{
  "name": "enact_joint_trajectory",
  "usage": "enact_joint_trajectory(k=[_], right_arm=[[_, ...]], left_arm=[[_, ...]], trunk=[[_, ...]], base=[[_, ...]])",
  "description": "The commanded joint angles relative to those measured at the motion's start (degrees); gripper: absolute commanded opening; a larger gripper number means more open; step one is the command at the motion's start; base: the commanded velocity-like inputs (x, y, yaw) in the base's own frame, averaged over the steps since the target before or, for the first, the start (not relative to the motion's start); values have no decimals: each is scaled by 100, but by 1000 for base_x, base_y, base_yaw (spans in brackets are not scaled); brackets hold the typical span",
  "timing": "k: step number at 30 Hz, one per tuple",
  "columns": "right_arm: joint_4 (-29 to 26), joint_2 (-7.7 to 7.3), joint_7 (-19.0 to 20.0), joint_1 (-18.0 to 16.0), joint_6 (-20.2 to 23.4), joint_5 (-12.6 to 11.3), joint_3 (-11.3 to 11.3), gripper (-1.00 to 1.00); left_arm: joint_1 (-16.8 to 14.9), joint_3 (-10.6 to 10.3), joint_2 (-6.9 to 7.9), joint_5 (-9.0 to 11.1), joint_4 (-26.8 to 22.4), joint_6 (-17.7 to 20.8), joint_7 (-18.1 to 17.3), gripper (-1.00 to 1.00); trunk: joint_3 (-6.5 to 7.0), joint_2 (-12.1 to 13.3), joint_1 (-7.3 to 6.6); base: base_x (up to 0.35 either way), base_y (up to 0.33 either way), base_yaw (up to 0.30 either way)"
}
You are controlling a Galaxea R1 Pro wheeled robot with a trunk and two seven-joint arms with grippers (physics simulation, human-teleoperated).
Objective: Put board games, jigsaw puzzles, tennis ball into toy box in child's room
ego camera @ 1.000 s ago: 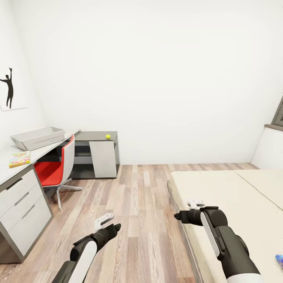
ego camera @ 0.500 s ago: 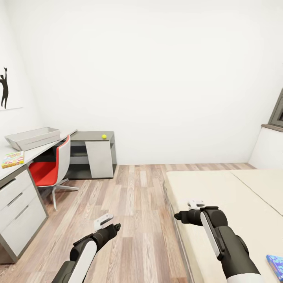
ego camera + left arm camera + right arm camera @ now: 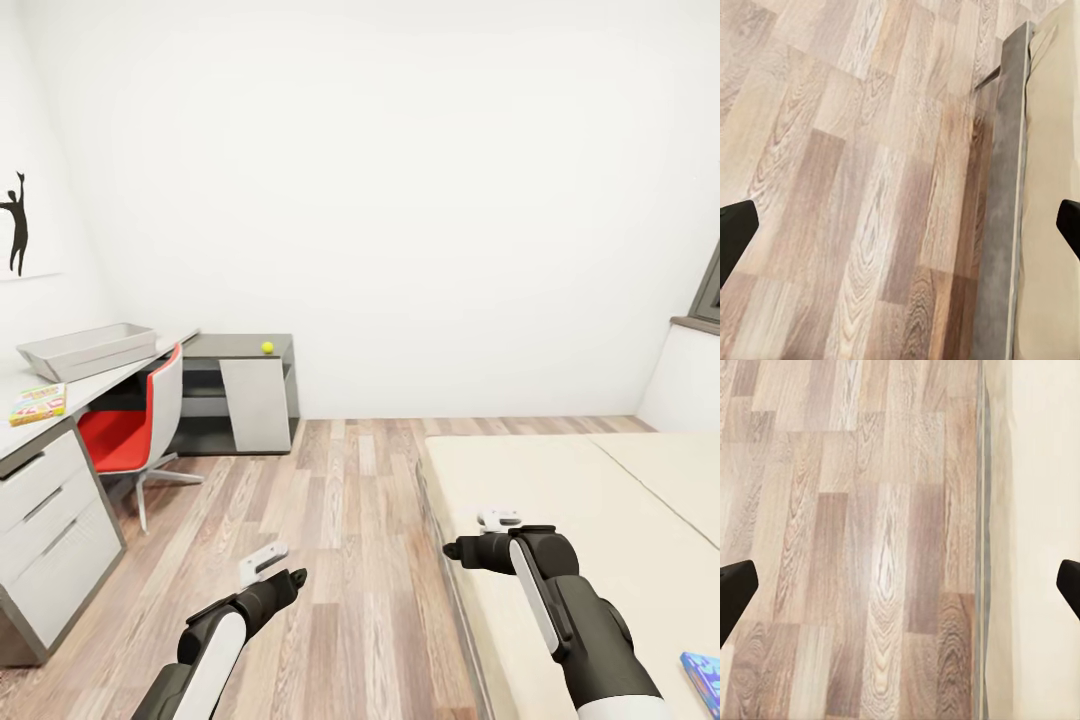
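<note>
View swung slightly right since half a second ago; arms unmoved. Toy box (image 3: 90, 350) on table (image 3: 25, 425), contents hidden. Left gripper (image 3: 266, 562) and right gripper (image 3: 499, 519) spread wide, empty.

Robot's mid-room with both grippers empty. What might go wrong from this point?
1. The blue game box lies on the bed at the picture's lower right edge, behind the right arm; reaching could be awkward.
2. The red chair stands in front of the desk below the grey bin; the base might bump it.
3. The yellow ball may roll if nudged.
</note>
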Motion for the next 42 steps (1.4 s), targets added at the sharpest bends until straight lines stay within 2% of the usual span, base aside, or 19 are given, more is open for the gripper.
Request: enact_joint_trajectory(k=[1,42], right_arm=[[-5,-3,10,-4,24,-8,-3,100],[-5,-6,10,-4,25,-8,-6,100]], left_arm=[[-4,-5,0,60,-7,9,56,100],[-4,-21,0,60,-7,9,56,100]], trunk=[[-7,-4,0],[-7,-4,0]], base=[[0,-5,62],[0,-2,11]])
